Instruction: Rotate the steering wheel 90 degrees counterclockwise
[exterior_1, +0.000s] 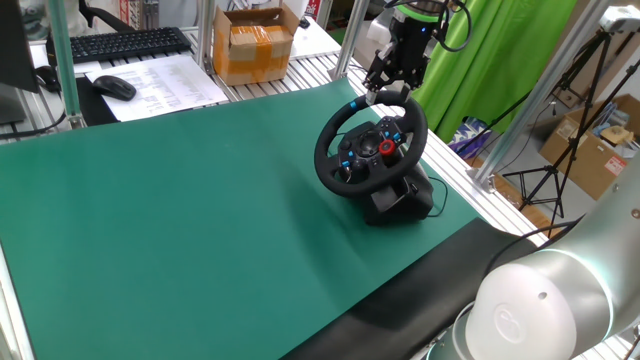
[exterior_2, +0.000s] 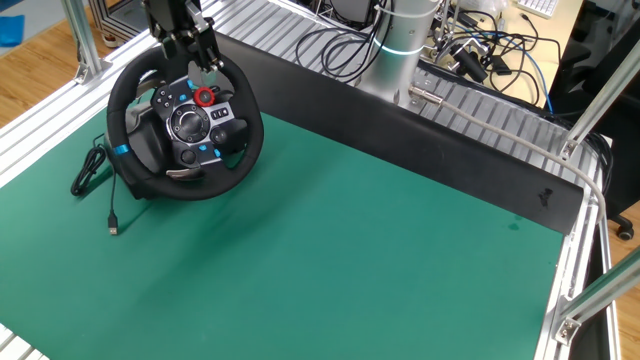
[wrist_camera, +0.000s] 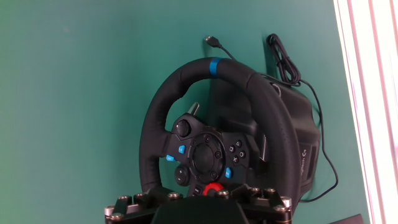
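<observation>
Wheel (exterior_1: 371, 140) is seated on its black base (exterior_1: 400, 199) near the far right corner of the green mat (exterior_1: 180, 210), face tilted up, with its cable (exterior_2: 95, 180) trailing off the base side toward the mat edge. Rim looks rigid with a matte grippy cover, so little slip is expected; the spin axis is probably sprung or geared, so steady resistance should be assumed. Base is judged heavy enough to stay put, but no clamp is seen, so skating under a side load cannot be ruled out. Blue stripe (wrist_camera: 214, 66) marks rim orientation and serves as the angle reference. Gripper (exterior_1: 388, 93) is placed at the rim on the side nearest the red knob (exterior_2: 204, 96), opposite the stripe in the hand view; fingers are seen straddling the rim in one fixed view, and they are parted, not pinched on it. Rim is the right grab point: the hub buttons and paddles look fragile and should be avoided. Force should be kept tangential along an arc, never pushed radially. Room: open mat lies to one side of the wheel, while aluminium frame posts (exterior_1: 350, 35) and the table rail (exterior_1: 480, 190) stand near on the other, so wrist sweep should be checked there. Cable is apart from the rim and not judged a snag risk.
</observation>
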